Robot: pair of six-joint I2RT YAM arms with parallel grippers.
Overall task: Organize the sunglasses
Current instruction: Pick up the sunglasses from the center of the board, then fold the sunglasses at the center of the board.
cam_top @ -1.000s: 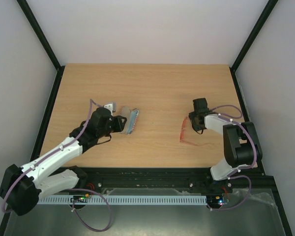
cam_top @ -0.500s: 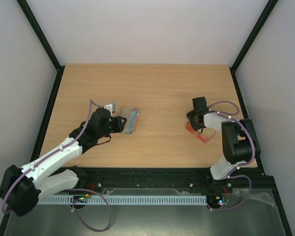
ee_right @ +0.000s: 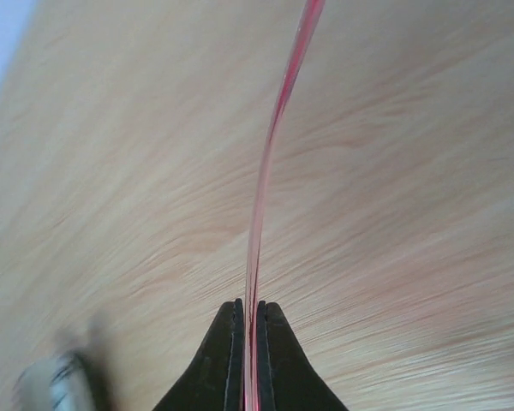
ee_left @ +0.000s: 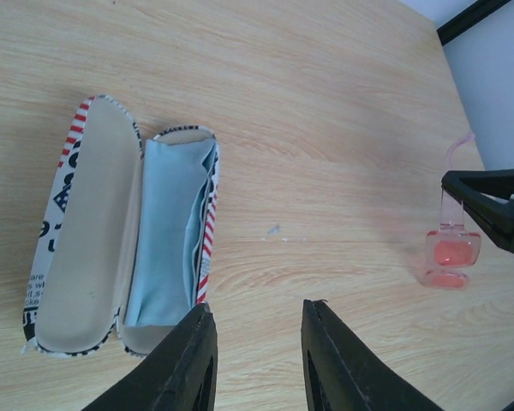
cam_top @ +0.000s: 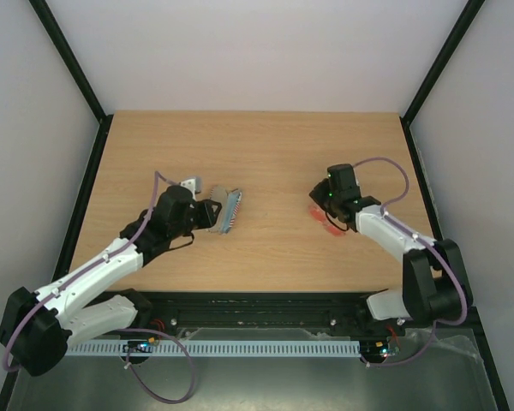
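The sunglasses (cam_top: 318, 213), thin and red-orange, hang just above the right side of the table with my right gripper (cam_top: 327, 199) shut on them. In the right wrist view the fingers pinch a thin red part of the sunglasses (ee_right: 262, 205) edge-on at the gripper (ee_right: 250, 306). In the left wrist view the sunglasses (ee_left: 451, 253) show far right under the right gripper (ee_left: 487, 199). The flag-patterned case (ee_left: 86, 223) lies open on the left with the light blue cloth (ee_left: 167, 227) in one half. My left gripper (ee_left: 257, 306) stands open over bare wood beside the case (cam_top: 231, 211), holding nothing.
A black frame rail (cam_top: 86, 205) runs along the table's left edge and another rail (cam_top: 424, 184) along the right. Bare wood (cam_top: 274, 154) lies between the case and the sunglasses and toward the back.
My right gripper has shut on the sunglasses and carried them left and toward the back, its arm reaching further out. The left arm has hardly moved.
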